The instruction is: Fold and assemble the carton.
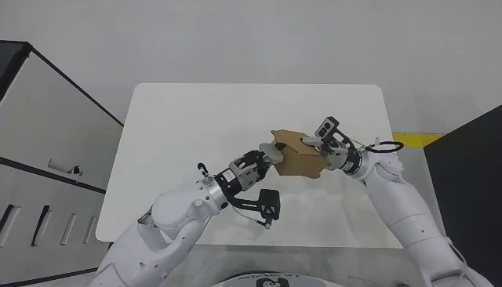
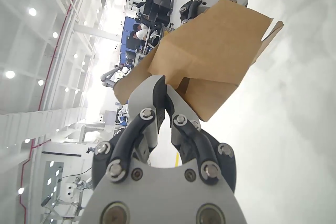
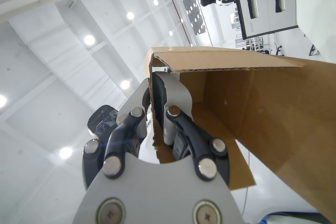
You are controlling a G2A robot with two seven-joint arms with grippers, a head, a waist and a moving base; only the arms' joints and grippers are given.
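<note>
- While both arms work above it, the white table (image 1: 196, 130) fills the middle of the top view, and the action sits toward its right-centre.
- Just right of centre in that view is the carton (image 1: 298, 155), brown and half-formed, an open tube with loose flaps held between the two grippers. It looks lifted off the table, though I can't be sure its lower edge isn't touching.
- To my eye it is plain corrugated board. It should be light and stiff across each panel, bend only along its scored creases, and crush or tear easily at a raw edge. The matte paper shouldn't slide out of rubber pads.
- At the centre of the right wrist view, the right gripper (image 3: 157, 83) is clamped on the rim of one wall, one finger inside the box and one outside.
- At the centre of the left wrist view, the left gripper (image 2: 164, 86) is pinched narrow on the corner of an end flap (image 2: 168, 70).
- I'd judge the safest hold to be a panel edge close to a crease. A flap's far tip gives leverage for folding, but it is likelier to buckle.
- Where the right jaws bite, a ragged edge (image 3: 152, 109) shows the board fraying, so I'd go gently on the squeeze.
</note>
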